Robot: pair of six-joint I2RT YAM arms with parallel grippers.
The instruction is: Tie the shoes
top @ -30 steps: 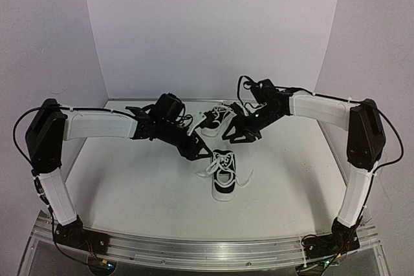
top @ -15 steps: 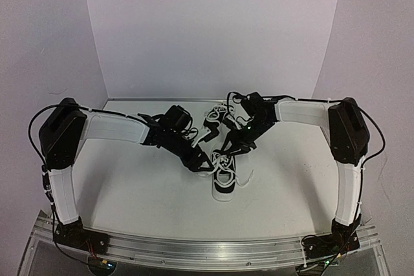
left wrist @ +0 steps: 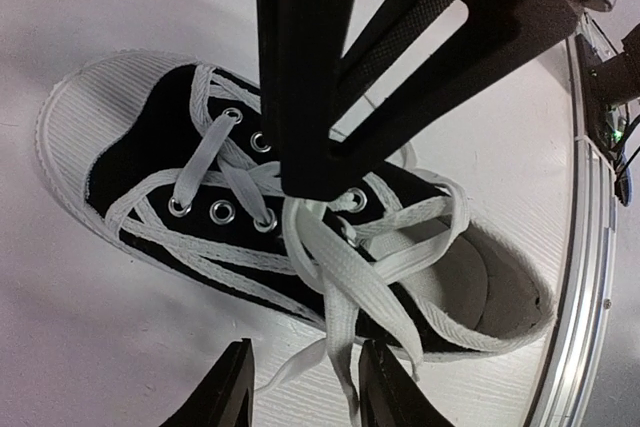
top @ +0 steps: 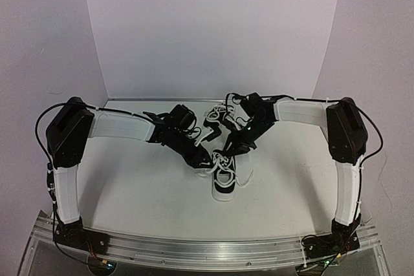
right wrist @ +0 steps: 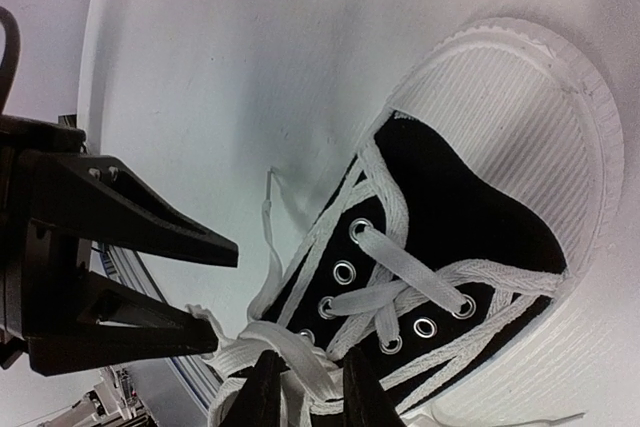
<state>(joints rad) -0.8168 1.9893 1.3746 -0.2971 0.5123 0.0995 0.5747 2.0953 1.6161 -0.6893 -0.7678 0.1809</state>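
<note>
Of the two shoes, the near one [top: 224, 184] lies mid-table, black with a white sole and loose white laces. Both arms meet over it. The far shoe [top: 215, 121] lies behind them. My left gripper [top: 206, 162] [left wrist: 305, 392] hovers by the side of the near shoe [left wrist: 140, 172]. Its jaws are apart, and a lace end [left wrist: 345, 332] hangs between them, close to the right finger [left wrist: 385, 387]. My right gripper [top: 225, 153] [right wrist: 310, 392] is down on the shoe [right wrist: 470, 217] at the top eyelets. Its jaws stand narrow with a bunched lace [right wrist: 300, 347] filling the gap.
White table [top: 129, 185] with white walls behind and at both sides. An aluminium rail [top: 207, 247] runs along the near edge. The right gripper's black body [left wrist: 330, 67] fills the top of the left wrist view. The left fingers [right wrist: 130, 232] cross the right wrist view's left side.
Both arms came in and down onto the near shoe. The left jaws have narrowed round a hanging lace end. The right jaws have closed in on the laces.
</note>
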